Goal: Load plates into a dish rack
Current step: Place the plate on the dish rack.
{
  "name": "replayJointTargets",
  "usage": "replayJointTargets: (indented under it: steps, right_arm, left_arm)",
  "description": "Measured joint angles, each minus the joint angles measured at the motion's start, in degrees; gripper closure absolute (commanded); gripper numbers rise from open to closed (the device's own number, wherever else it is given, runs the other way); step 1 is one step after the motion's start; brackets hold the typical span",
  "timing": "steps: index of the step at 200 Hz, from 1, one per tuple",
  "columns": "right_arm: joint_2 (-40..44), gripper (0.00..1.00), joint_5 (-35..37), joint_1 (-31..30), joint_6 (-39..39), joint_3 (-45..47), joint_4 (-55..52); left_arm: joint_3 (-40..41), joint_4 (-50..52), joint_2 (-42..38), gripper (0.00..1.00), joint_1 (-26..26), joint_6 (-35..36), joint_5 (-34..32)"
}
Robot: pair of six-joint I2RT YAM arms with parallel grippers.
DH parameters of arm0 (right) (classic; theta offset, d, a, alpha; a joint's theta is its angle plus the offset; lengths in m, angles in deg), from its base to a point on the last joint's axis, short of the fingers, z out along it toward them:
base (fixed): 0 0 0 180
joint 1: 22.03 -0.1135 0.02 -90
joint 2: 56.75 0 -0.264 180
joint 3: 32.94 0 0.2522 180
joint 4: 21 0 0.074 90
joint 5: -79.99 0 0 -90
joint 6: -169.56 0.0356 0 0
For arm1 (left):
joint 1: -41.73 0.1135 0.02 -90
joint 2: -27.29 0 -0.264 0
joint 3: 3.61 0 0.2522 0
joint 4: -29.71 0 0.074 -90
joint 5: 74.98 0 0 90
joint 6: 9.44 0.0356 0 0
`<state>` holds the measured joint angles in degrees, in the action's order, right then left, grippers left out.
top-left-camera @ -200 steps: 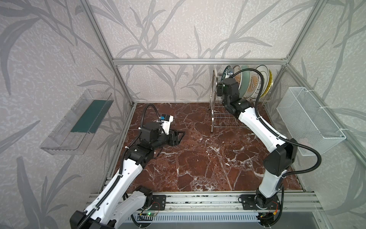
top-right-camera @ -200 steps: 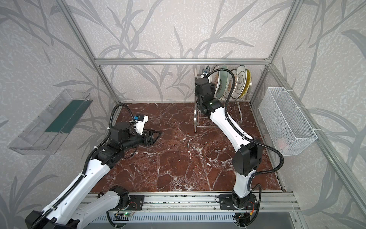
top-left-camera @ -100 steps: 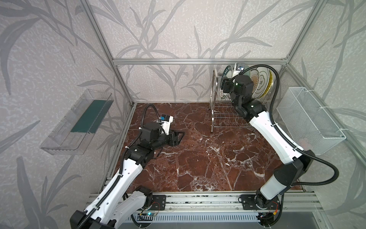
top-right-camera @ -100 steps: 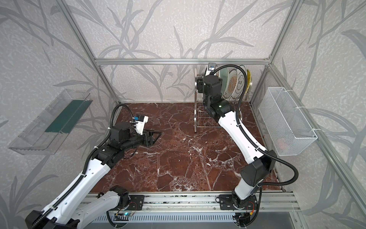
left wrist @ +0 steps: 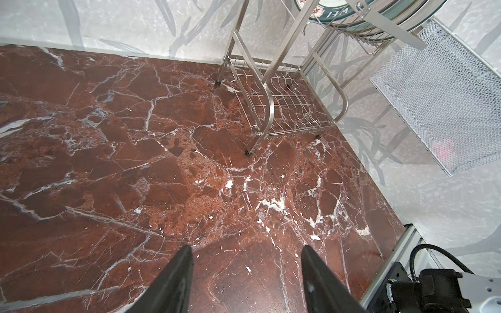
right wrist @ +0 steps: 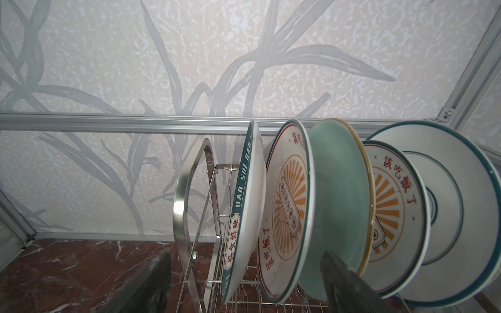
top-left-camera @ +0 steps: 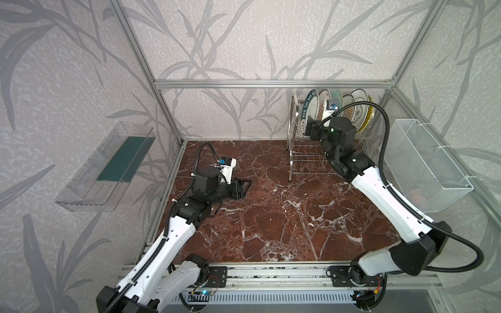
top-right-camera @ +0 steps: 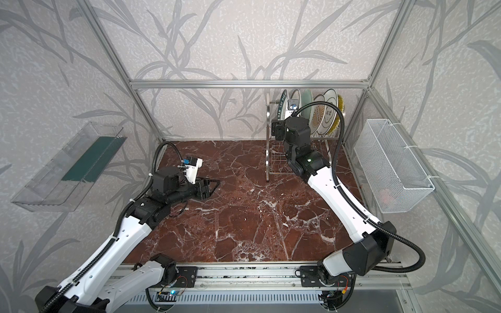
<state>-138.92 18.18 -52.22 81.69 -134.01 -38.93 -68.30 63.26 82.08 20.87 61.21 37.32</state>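
Red-brown marble tabletop with white veins (top-left-camera: pixel 271 216), glossy.
Clear plastic oblong tray (top-left-camera: pixel 81 199) fixed to left wall; dark green flat panel (top-left-camera: pixel 122 160) lying inside.
White wire-mesh oblong basket (top-left-camera: pixel 423 168) on right wall; blurred pinkish item (top-left-camera: pixel 418 195) at its bottom, kind unclear.
Pale wallpaper with grey leaf pattern (top-left-camera: pixel 244 40) on all walls.
Aluminium frame bar (top-left-camera: pixel 271 83) across back wall.
Slotted aluminium rail (top-left-camera: pixel 271 279) along front edge.

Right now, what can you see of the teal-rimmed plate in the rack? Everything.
The teal-rimmed plate is round, glossy ceramic by its look, white with a teal rim band carrying white letters and a pale label with red characters. It stands on edge, leaning slightly, in the upper tier of the dish rack, endmost beside the arched frame, next to a sunburst plate. Only rack wires seem to touch it; the open right pincer is clear of it.
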Motion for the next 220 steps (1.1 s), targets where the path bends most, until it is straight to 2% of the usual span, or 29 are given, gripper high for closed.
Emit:
replayJointTargets:
  steps: [57,131,220]
  right_arm:
    - [10.67,0.00,-2.60,-2.21,-1.77,12.44,1.29]
    - [16.70,0.01,-4.59,-2.16,0.55,27.69,1.42]
    - [25.31,0.01,-5.42,-0.50,9.46,42.38,0.63]
  left_arm:
    - [0.00,-0.07,1.20,0.38,0.04,-1.07,-1.49]
    - [0.00,-0.76,4.85,0.38,0.04,-2.19,-4.04]
    - [1.68,-7.19,8.13,0.38,0.31,-3.65,-5.95]
